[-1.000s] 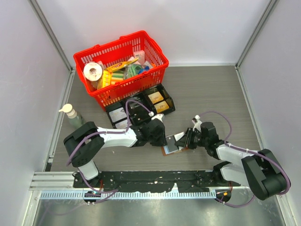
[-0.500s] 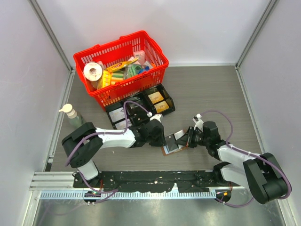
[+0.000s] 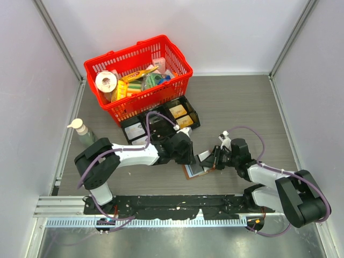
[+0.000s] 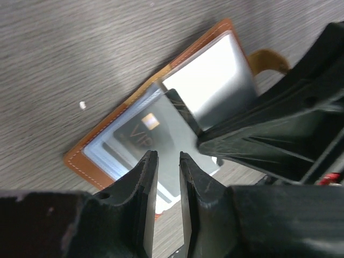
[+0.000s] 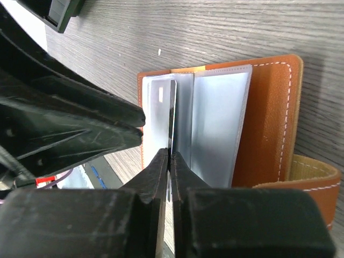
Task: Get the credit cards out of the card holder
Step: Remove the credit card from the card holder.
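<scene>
The brown card holder (image 3: 194, 171) lies open on the table between both arms, its clear sleeves (image 5: 220, 129) fanned out. My right gripper (image 5: 171, 154) is shut on the near edge of a dark credit card (image 5: 157, 118) that sticks out of its sleeve in the holder (image 5: 271, 118). In the left wrist view a dark card (image 4: 153, 134) lies in the holder (image 4: 86, 161). My left gripper (image 4: 167, 161) hovers just over that holder's left half, jaws a narrow gap apart with nothing between them. From above, the left gripper (image 3: 189, 156) and right gripper (image 3: 211, 160) almost touch.
A red basket (image 3: 177, 80) full of groceries stands at the back. A black divided tray (image 3: 196, 119) sits just in front of it, close behind the left arm. A pump bottle (image 3: 83, 133) stands at the left wall.
The right jaws have closed onto the card's edge. The left gripper has shifted slightly right, toward the holder.
</scene>
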Controlling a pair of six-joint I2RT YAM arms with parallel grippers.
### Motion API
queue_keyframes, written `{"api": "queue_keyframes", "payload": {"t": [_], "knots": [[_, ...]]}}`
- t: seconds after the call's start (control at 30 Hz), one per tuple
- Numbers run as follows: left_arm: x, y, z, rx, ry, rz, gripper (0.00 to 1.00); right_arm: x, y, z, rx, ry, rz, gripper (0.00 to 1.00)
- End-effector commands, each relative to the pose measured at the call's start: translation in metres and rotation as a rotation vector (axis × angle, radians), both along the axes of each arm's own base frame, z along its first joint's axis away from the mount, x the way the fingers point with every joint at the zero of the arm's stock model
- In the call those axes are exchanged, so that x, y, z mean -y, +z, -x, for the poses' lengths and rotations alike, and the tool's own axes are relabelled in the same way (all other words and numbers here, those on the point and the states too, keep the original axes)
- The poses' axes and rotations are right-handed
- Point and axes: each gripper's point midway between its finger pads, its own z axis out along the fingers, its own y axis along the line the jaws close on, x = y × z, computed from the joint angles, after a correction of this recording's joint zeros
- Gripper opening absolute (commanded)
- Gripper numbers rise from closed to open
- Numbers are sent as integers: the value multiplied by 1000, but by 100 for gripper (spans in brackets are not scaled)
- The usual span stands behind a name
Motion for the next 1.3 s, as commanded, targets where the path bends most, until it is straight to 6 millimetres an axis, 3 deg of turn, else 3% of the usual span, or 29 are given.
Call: {"api": "queue_keyframes", "payload": {"t": [0.0, 0.23, 0.37, 0.63, 1.0, 1.27], "knots": [[-15, -24, 7, -18, -6, -80, 25, -1, 5, -8, 40, 28, 22, 13], [-44, -49, 14, -34, 22, -181, 22, -1, 5, -12, 32, 45, 43, 30], [-48, -51, 14, -32, 27, -195, 20, -1, 3, -15, 19, 38, 56, 31], [-56, -50, 13, -13, 29, -222, 18, 3, 1, -21, 20, 18, 74, 20], [-54, -51, 13, -17, 26, -222, 17, 0, -6, -17, -11, 43, 56, 20], [-54, -52, 14, -18, 24, -222, 17, -1, 1, -17, 7, 50, 46, 5]]}}
